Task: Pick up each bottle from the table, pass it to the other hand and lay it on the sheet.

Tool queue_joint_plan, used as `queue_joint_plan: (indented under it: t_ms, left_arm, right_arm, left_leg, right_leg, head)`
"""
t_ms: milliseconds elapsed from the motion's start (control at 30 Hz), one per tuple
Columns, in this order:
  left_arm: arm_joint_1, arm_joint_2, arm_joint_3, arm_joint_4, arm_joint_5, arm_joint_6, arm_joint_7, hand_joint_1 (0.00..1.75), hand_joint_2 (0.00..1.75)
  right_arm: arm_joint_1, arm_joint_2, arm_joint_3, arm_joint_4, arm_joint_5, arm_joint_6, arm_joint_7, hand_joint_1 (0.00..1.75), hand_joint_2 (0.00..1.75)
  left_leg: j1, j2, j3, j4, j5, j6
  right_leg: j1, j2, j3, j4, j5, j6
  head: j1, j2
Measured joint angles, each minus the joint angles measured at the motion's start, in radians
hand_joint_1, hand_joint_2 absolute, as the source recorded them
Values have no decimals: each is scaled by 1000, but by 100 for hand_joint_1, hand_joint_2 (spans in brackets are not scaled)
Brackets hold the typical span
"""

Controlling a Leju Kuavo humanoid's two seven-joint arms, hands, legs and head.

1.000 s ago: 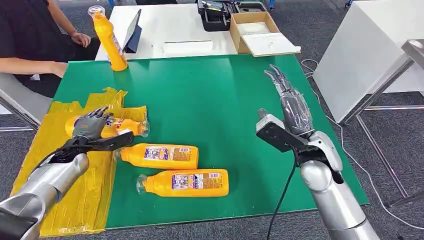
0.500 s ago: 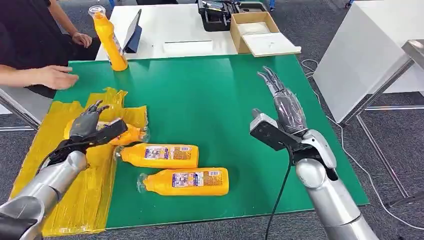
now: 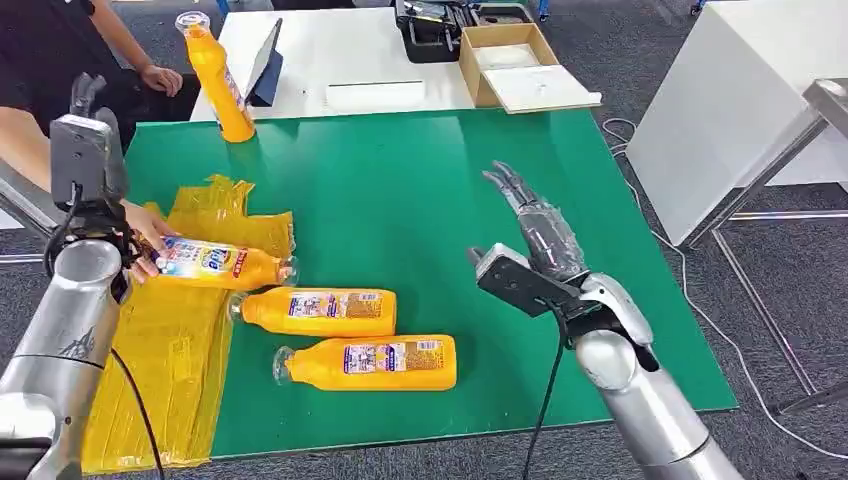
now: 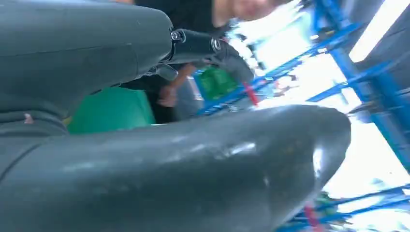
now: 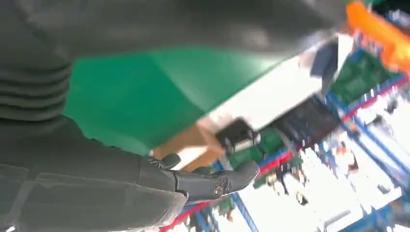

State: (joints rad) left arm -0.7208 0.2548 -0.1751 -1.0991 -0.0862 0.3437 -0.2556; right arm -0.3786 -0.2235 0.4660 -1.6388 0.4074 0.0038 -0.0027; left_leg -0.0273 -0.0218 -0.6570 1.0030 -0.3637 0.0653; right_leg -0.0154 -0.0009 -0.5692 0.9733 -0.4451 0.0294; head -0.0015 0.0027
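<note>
Green table (image 3: 420, 200), four bottles (one upright (image 3: 215, 75))

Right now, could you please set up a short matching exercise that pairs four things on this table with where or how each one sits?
Things:
1. upright bottle
2. bottle nearest the robot
3. cardboard box
4. right hand

States:
a. lying on its side on the green mat
b. open, held above the mat with nothing in it
c. standing at the mat's far left corner
d. on the white table beyond the mat

Pairs: 1-c, 2-a, 3-d, 4-b
</note>
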Motion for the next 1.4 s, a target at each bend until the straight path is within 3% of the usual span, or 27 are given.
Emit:
queue_joint_plan:
  t_ms: [267, 567, 867, 1400]
  left_arm:
    - [-3, 0, -11, -70, 26, 16, -10, 0, 0]
    - [-22, 0, -53, -75, 72, 45, -6, 0, 0]
    - [-16, 6, -60, -92, 83, 71, 14, 0, 0]
    - [12, 20, -72, -130, 77, 72, 43, 0, 0]
  right_arm:
    - [-1, 0, 65, -6, 2, 11, 27, 0, 175]
    - [-61, 16, 208, -24, 140, 92, 138, 0, 175]
    - [-155, 63, 328, 55, 80, 140, 218, 0, 175]
    - [-147, 109, 472, 129, 87, 155, 327, 0, 175]
  left_leg:
    - [0, 0, 1, 0, 1, -1]
    - [0, 1, 0, 0, 1, -1]
    - [1, 0, 0, 0, 1, -2]
    - [1, 0, 0, 0, 1, -2]
  right_leg:
    - [0, 0, 1, 0, 0, 0]
    - [0, 0, 1, 0, 0, 0]
    - [0, 0, 2, 0, 0, 0]
    - [0, 0, 1, 0, 0, 0]
  head:
    - [0, 0]
    - [0, 0]
    - [0, 0]
    - [0, 0]
